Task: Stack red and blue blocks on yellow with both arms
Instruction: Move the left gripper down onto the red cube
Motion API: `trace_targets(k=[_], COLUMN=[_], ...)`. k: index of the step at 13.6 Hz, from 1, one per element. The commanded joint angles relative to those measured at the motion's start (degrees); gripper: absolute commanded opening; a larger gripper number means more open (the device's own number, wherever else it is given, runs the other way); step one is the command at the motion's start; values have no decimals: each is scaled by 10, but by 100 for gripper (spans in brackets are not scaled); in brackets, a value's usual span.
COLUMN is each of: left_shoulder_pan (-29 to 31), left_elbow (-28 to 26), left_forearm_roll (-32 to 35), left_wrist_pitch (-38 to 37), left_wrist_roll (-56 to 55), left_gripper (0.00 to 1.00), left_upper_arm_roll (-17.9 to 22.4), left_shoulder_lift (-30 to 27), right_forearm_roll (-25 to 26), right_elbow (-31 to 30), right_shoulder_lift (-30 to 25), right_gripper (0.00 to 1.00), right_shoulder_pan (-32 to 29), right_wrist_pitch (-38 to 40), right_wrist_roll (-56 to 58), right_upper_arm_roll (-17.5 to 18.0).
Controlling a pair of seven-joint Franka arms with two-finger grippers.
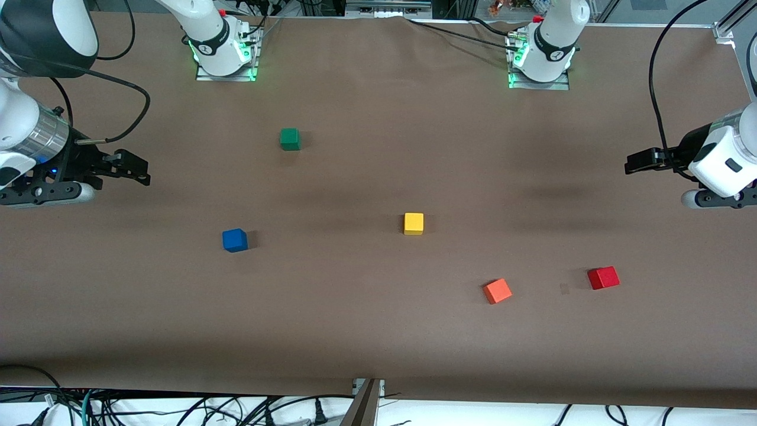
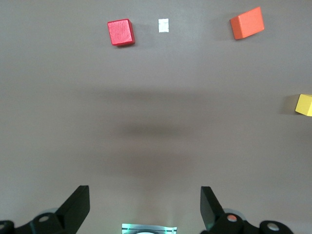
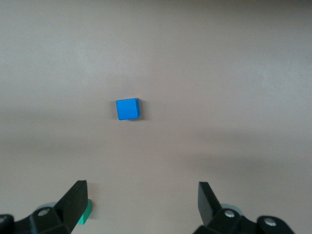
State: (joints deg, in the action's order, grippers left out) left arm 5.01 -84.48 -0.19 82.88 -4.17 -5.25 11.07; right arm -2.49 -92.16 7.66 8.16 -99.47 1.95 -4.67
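Observation:
The yellow cube (image 1: 413, 223) sits mid-table and shows at the edge of the left wrist view (image 2: 304, 104). The red cube (image 1: 603, 277) lies toward the left arm's end, nearer the front camera than the yellow one; it also shows in the left wrist view (image 2: 120, 32). The blue cube (image 1: 235, 240) lies toward the right arm's end and shows in the right wrist view (image 3: 127, 108). My left gripper (image 1: 636, 161) (image 2: 145, 195) is open and empty over bare table at its end. My right gripper (image 1: 135, 167) (image 3: 141, 190) is open and empty over bare table at its end.
An orange cube (image 1: 497, 291) (image 2: 247, 23) lies between the yellow and red cubes, near the front. A green cube (image 1: 290, 139) (image 3: 84, 214) lies nearer the bases. A small pale mark (image 2: 163, 25) is on the brown table cover (image 1: 378, 331) beside the red cube.

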Motion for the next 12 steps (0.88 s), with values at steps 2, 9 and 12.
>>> trace_targets(k=[2,9,12], left_shoulder_pan=[-5,4,11], left_elbow=[21,42,42], left_forearm_roll=[12,14,54], left_wrist_pitch=[-8,10,90], left_wrist_roll=[10,14,5], left_gripper=[100,100,100], left_upper_arm_roll=[-1,4,6], left_shoulder_lift=[10,66,123], right_forearm_roll=[7,7,8], right_elbow=[17,18,17], right_shoulder_lift=[6,7,11], right_gripper=[100,100,100], right_shoulder_pan=[-10,-11,-11], right_wrist_pitch=[12,11,10], right_wrist_roll=[-3,-3,-3], right_upper_arm_roll=[11,11,11])
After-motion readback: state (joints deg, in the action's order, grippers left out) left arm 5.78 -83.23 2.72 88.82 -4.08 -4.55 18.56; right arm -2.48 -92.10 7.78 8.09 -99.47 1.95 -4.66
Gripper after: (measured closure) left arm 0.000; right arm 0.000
